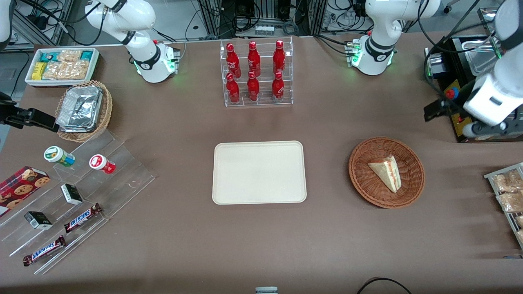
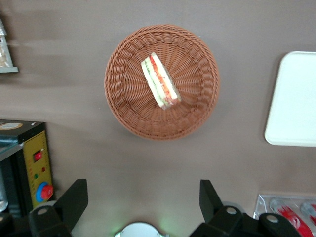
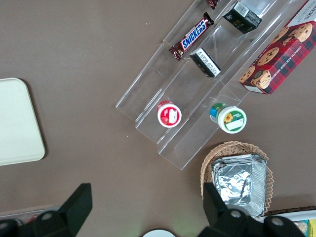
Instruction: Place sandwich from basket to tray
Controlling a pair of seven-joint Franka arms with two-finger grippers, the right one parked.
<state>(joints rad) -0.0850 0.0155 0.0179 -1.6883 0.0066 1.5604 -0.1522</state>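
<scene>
One sandwich (image 1: 386,171) lies inside the reddish-brown basket (image 1: 361,179), which sits at the right of the front frame, level with the cream tray (image 1: 259,172) at the centre; basket and tray are apart, with bare table (image 1: 327,245) between them. The wedge rests on its side, its red, orange and green filling edge showing clearly in the left wrist view (image 2: 161,81), where the basket (image 2: 128,106) fills the middle and a rounded corner of the tray (image 2: 291,98) shows too.

The left arm's gripper (image 2: 143,202) hangs above the table, farther from the front camera than the basket. Its two dark fingers (image 2: 74,200) are spread wide, with nothing between them and nothing touched. In the front view the gripper's wrist (image 1: 439,108) appears at the upper right edge, beside a black box with a red button (image 1: 449,94).

Six red bottles (image 1: 253,71) stand in a clear rack at upper centre, in two rows of three. At lower left, two Snickers bars (image 1: 81,218), two small dark boxes (image 1: 71,194), two round cups (image 1: 59,156) and one cookie box (image 1: 20,188) sit on or by clear stepped shelves.
</scene>
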